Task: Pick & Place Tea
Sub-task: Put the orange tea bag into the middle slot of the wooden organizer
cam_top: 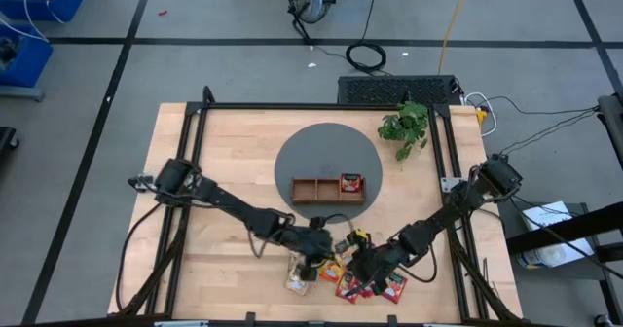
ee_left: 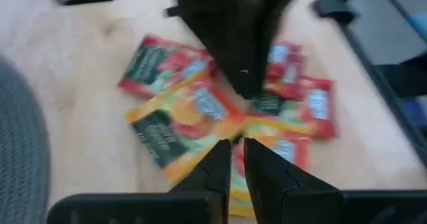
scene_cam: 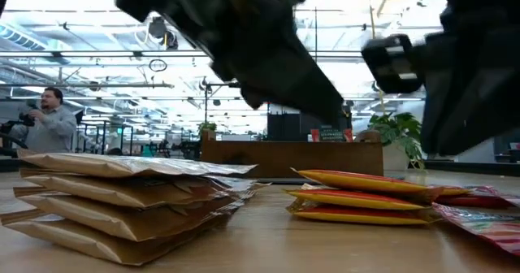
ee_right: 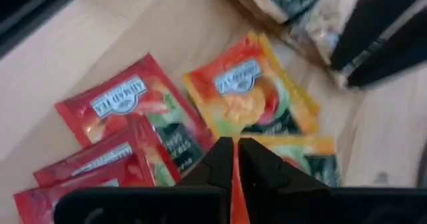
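Note:
Several tea sachets lie loose on the table near its front edge: cream ones [cam_top: 297, 274] stacked at the left, orange-yellow ones [cam_top: 332, 268] in the middle, red ones [cam_top: 374, 288] at the right. One red sachet [cam_top: 350, 183] lies in the right compartment of the wooden tray [cam_top: 313, 189]. My left gripper [ee_left: 237, 163] hovers slightly open over the orange and red sachets [ee_left: 193, 114]. My right gripper [ee_right: 234, 163] hovers shut over an orange sachet [ee_right: 250, 97], and only a thin slit shows between its fingers. The two grippers [cam_top: 318, 256] [cam_top: 362, 259] stand close together, and neither has anything in it.
The tray sits on a round grey mat [cam_top: 292, 157] at the table's middle. A potted plant [cam_top: 406, 125] stands at the far right. In the low view the cream stack [scene_cam: 122, 196] and the orange stack [scene_cam: 366, 196] lie apart. A person [scene_cam: 50, 119] stands in the room behind.

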Tool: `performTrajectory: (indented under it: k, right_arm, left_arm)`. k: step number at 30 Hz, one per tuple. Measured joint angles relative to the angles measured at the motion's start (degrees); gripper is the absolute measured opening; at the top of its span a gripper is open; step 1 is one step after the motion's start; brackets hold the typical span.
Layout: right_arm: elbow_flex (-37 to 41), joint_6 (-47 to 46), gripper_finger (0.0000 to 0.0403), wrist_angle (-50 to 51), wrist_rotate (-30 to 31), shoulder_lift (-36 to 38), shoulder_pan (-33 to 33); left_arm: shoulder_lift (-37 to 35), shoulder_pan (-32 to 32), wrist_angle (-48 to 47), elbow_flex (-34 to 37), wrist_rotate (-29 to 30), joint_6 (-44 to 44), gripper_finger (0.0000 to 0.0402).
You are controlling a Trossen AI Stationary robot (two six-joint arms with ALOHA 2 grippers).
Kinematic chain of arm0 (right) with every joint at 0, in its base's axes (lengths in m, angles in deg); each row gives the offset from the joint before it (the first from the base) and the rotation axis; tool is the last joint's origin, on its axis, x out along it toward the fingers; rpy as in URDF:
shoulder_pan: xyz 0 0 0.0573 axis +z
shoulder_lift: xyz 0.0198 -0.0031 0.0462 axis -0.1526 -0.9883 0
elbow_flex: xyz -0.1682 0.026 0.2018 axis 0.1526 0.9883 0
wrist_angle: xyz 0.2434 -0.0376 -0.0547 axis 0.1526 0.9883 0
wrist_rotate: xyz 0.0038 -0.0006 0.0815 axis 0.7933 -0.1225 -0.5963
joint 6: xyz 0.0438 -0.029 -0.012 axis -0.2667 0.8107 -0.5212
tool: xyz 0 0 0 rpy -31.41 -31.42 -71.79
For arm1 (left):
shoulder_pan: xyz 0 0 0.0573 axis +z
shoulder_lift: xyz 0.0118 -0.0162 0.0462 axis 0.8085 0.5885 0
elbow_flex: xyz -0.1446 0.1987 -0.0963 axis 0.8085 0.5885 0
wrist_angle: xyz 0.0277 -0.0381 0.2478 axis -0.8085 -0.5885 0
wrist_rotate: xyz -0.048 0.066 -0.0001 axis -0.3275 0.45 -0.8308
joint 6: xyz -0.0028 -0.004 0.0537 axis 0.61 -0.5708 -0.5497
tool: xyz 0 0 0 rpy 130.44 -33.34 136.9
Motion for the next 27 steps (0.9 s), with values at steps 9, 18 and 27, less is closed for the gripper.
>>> performTrajectory:
  k: [9, 18, 27]
  right_arm:
    - [6.13, -1.82, 0.0002, -4.68, 4.29, -0.02, 0.22]
    - [12.01, -1.67, 0.0001, -14.48, 4.23, 0.04, -1.46]
    - [12.34, 3.55, 0.0000, -18.98, 2.97, 1.92, -0.13]
  left_arm:
    - [2.31, 4.57, -2.06, -1.05, -1.51, 6.70, 0.0099]
    - [2.22, 5.66, -5.98, -1.06, -1.48, 9.89, 0.0209]
    - [2.22, 6.24, -7.30, -1.06, -0.98, 12.02, 0.0227]
